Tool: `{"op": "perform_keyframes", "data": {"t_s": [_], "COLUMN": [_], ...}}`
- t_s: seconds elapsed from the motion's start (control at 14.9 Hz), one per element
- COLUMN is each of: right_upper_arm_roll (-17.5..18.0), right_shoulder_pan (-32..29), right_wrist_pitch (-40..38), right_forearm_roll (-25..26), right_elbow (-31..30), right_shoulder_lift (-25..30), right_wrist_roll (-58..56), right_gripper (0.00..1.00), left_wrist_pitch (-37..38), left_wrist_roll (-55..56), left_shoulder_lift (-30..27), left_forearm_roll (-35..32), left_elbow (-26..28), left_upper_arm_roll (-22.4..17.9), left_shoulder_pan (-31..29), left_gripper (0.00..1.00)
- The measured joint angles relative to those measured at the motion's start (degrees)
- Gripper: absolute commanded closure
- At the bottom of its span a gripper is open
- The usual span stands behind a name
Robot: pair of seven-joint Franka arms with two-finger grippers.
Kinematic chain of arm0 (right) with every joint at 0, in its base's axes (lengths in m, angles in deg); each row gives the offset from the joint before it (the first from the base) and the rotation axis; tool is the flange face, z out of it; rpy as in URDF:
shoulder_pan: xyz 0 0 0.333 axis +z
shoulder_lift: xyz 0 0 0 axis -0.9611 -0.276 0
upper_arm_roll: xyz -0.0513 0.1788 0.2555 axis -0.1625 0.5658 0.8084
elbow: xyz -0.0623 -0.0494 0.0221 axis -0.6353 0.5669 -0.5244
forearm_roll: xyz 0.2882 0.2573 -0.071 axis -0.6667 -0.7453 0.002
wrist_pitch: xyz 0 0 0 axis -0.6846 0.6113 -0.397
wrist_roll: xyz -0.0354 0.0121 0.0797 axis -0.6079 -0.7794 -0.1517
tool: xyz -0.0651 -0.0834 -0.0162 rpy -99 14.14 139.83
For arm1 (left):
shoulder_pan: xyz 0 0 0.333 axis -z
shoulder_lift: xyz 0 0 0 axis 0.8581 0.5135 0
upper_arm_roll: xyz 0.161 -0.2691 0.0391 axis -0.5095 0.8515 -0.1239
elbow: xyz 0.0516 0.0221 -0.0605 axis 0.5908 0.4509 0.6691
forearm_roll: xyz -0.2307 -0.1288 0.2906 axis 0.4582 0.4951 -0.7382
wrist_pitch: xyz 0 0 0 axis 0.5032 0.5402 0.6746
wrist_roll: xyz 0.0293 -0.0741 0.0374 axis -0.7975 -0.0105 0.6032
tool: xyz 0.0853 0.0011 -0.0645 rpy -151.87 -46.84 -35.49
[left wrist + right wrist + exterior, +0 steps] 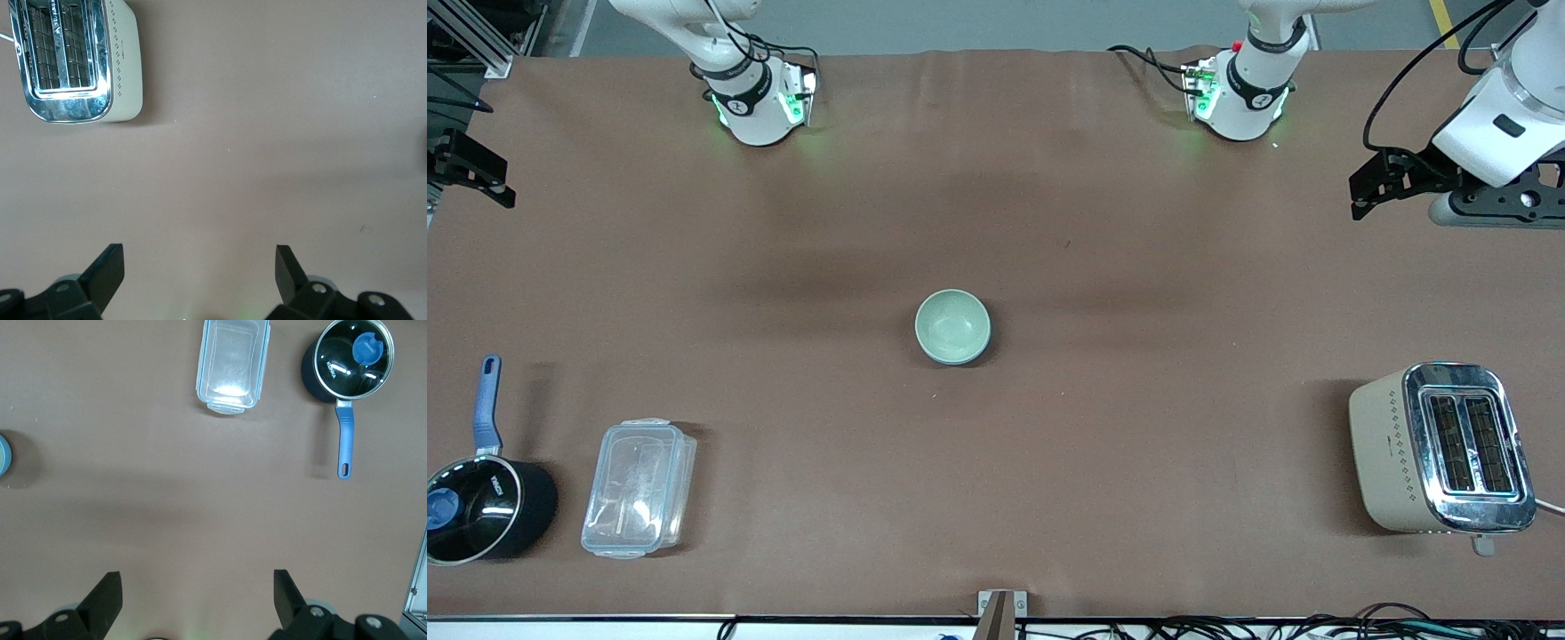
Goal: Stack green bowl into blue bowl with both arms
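Front view shows a brown tabletop (1138, 427) with most of its middle bare. One bowl stands alone at the centre: the green bowl (952, 326), upright, with a pale mint inside. Its outer wall shows only as a thin sliver, and in the right wrist view a small blue-rimmed edge of a bowl (3, 454) shows at the frame's border, so whether the blue bowl sits under the green one cannot be told.

Things crowd only the two ends near the front camera. Toward the right arm's end stand a black saucepan (480, 511) with a blue handle and, just beside it, a clear plastic container (639, 488); the two are apart. Toward the left arm's end a cream toaster (1440, 449) stands near the tabletop's edge. All three are well apart from the bowl, with open room around it on every side.

Left claw (1371, 188) hangs over the left arm's end of the tabletop, above bare surface, farther from the front camera than the toaster. In the left wrist view its fingers (107, 270) stand wide apart, holding and touching nothing.

Right claw (476, 173) hangs over the right arm's end at the tabletop's edge. In the right wrist view its fingers (105, 595) are likewise spread wide and empty, over bare brown surface.
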Motion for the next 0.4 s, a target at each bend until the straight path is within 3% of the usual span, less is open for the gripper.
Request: {"op": "perform_keyframes", "data": {"t_s": [0.4], "right_upper_arm_roll": [-0.1], "right_shoulder_pan": [-1.7], "right_wrist_pitch": [4.4], "right_forearm_roll": [0.0], "right_elbow": [0.6], "right_shoulder_lift": [0.0], "right_wrist_roll": [-0.1], "right_gripper": [0.0], "left_wrist_pitch": [0.0], "left_wrist_roll": [0.0], "left_shoulder_lift": [0.2], "left_forearm_roll": [0.0], "left_elbow": [-0.2], "left_upper_arm_roll": [0.0], "left_shoulder_pan": [0.0], "left_gripper": [0.0]}}
